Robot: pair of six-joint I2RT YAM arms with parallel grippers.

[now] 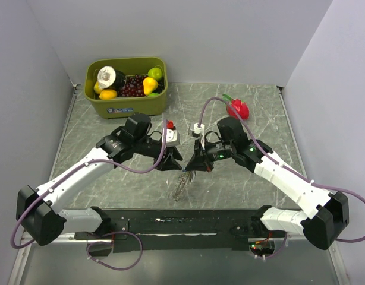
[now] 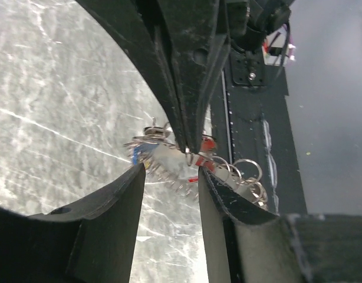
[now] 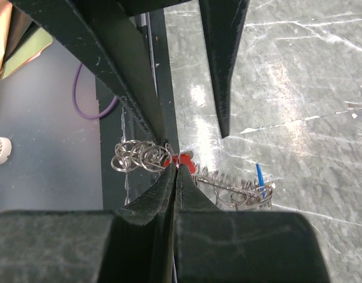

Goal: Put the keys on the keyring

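We see a grey-green marbled tabletop (image 1: 111, 178) veined with pale streaks, boxed in by plain pale grey panels: a back wall (image 1: 188, 35), a left wall (image 1: 22, 107) and a right wall (image 1: 340, 101). A black strip (image 1: 170, 221) runs along its near edge. Soft light leaves faint glare on the marbling.

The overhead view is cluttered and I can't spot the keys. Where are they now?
In the top view the keys are mid-table, pinched by the right arm's shut fingers, just ahead of the black base rail.
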